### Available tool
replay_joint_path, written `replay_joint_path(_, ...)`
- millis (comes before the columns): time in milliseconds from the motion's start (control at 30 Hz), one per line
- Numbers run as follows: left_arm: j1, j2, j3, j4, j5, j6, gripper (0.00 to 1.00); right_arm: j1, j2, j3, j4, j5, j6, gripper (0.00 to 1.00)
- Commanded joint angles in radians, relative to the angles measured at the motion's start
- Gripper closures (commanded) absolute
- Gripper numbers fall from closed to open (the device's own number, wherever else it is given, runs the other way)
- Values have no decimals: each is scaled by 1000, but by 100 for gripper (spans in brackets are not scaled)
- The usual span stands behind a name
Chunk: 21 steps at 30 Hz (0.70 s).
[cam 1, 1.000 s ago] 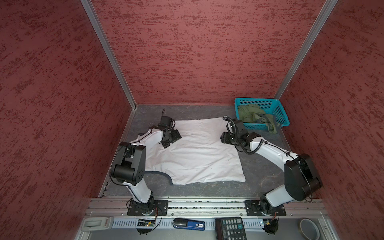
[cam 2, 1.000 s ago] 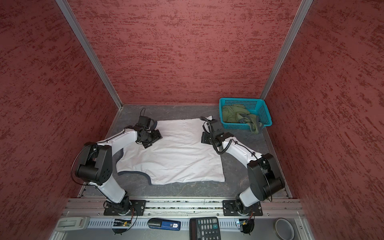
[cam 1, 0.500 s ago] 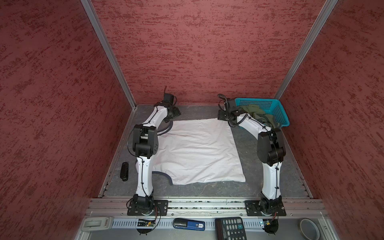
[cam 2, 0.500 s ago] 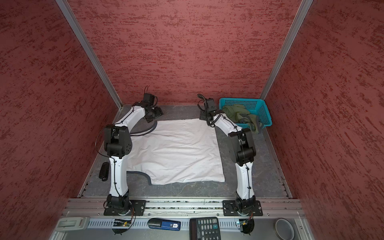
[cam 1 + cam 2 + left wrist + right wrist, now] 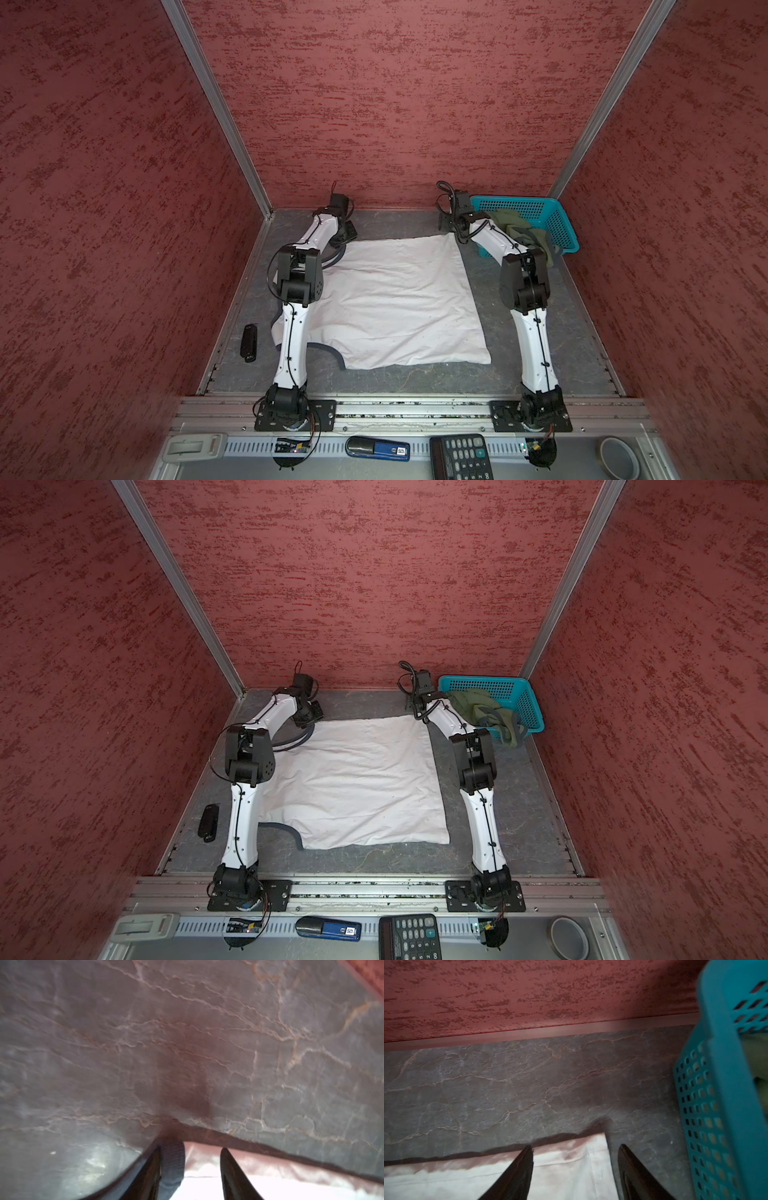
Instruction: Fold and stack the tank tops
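Flat and spread open mid-table (image 5: 519, 365): white tank top (image 5: 399, 299), seen in both top views. At 1 o'clock sits the teal basket (image 5: 515, 205) with the olive tank top (image 5: 513, 226) bunched inside, part of it draped over the near rim.

At the white top's 11 o'clock corner, left gripper (image 5: 348, 233) is down low. The left wrist view shows its jaws partly apart, narrower than the other pair. Ribbed navy trim (image 5: 172, 1165) and white cloth lie in the gap, and the trim is right against one finger (image 5: 152, 1169). The cloth looks flat there, not pinched.

At the 1 o'clock corner, right gripper (image 5: 445, 222) is also low, just beside the basket wall. The right wrist view shows its jaws wide, straddling the hemmed corner of the shirt, with nothing clamped.

A small black device (image 5: 248, 343) lies on the table at 8 o'clock, apart from the shirt.
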State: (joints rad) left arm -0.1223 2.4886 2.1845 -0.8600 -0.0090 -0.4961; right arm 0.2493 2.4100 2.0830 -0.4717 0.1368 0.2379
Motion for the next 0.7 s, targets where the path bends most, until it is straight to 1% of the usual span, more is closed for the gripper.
replay_joint_path(0,13,33,0,-19,-4,-2,70,-11,65,58,-55,40,-22,34)
replay_joint_path(133,31,-6,-79,23,8,-11,83,-13,115,116,-82,48,-29,34)
replay_joint_path(200,42,-34,-135,59,16,-15,87,-15,130,135,-89,53,-35,34)
replay_joint_path(333,63,-78,-217,105,22,-18,92,-15,169,184,-110,27,-45,34)
replay_joint_path(467,69,-95,-241,124,39,-11,94,-15,213,239,-139,-6,-49,35)
replay_joint_path(567,68,-98,-241,130,55,-7,94,-15,243,285,-161,-51,-49,39)
replay_joint_path(667,70,-107,-243,134,58,-7,95,-15,268,324,-196,-71,-43,44)
